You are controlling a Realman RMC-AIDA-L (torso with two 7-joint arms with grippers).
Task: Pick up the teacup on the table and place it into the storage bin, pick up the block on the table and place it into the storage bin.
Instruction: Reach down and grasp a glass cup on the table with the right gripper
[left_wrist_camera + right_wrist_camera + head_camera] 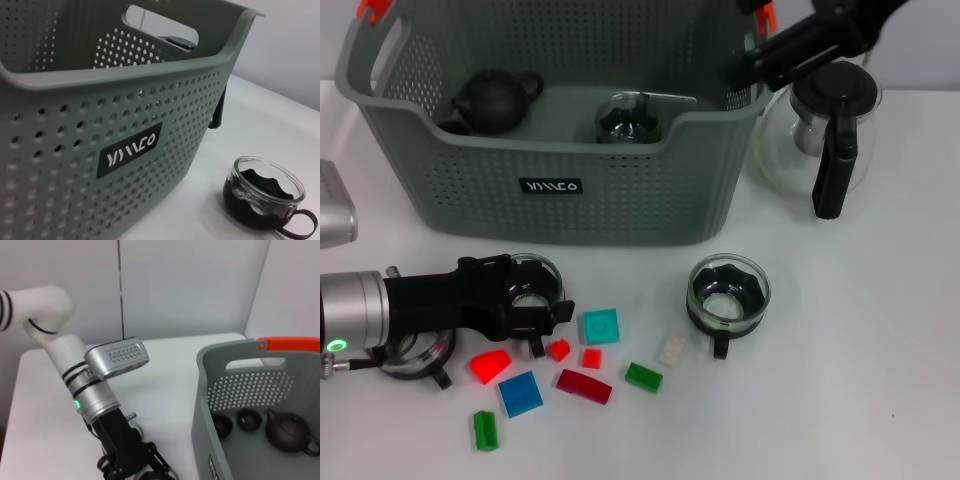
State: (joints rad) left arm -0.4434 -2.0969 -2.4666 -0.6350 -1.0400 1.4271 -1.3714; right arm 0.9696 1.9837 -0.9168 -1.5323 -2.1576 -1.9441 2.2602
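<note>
A glass teacup with a dark base stands on the white table in front of the grey storage bin. My left gripper reaches in from the left at table height and sits around this cup. In the right wrist view the left gripper is seen from the front. A second teacup stands apart to the right and also shows as the teacup in the left wrist view. A third teacup lies partly under the left arm. Several small blocks lie nearby, the closest a red block. My right gripper hovers by the bin's right rim.
The bin holds a dark teapot, a glass cup and two small dark cups. A glass teapot with a black handle stands right of the bin. Red, blue, green and white blocks lie scattered.
</note>
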